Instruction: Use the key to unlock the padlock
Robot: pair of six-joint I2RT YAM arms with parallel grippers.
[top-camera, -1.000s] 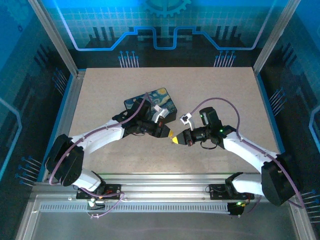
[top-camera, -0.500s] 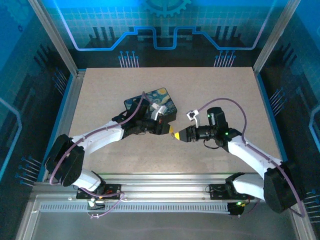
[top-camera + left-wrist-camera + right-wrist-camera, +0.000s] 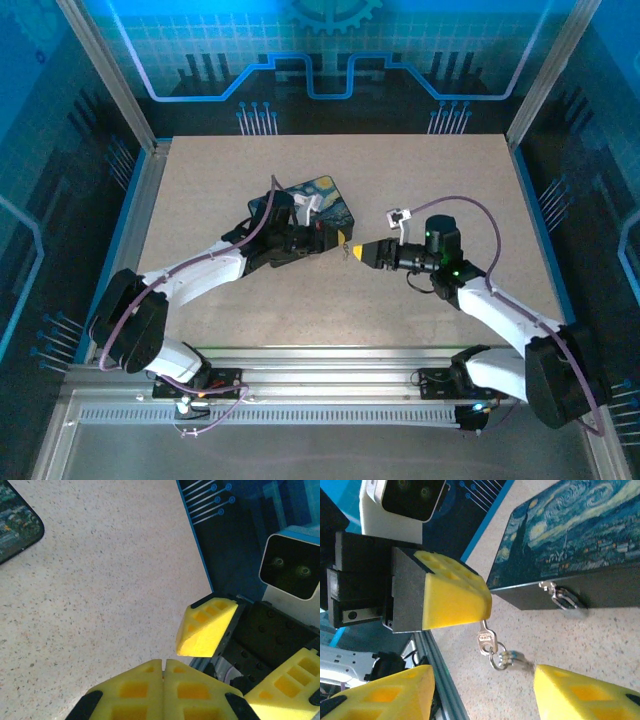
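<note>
The key [image 3: 487, 639] is small and silvery. It hangs blade-up from the shut yellow fingers of my left gripper [image 3: 479, 611], with a ring and a blurred second key [image 3: 512, 657] dangling below. My right gripper [image 3: 482, 674] is open, one finger on each side of the ring and just below it, touching nothing. The padlock [image 3: 563, 598], small and silvery, hangs on the dark front wall of the painted-lid box [image 3: 570, 525], a short way right of the key. In the top view the left gripper [image 3: 333, 240] and right gripper [image 3: 356, 251] meet tip to tip beside the box [image 3: 312, 205].
The speckled beige table [image 3: 430, 180] lies open to the right of and beyond the box. Bare table lies under my right gripper. In the left wrist view, the right gripper's fingers [image 3: 207, 629] stand just beyond my shut left gripper [image 3: 164, 662].
Both grippers have moved away from the near edge toward the box, staying tip to tip. The right wrist has swung out to the right.
</note>
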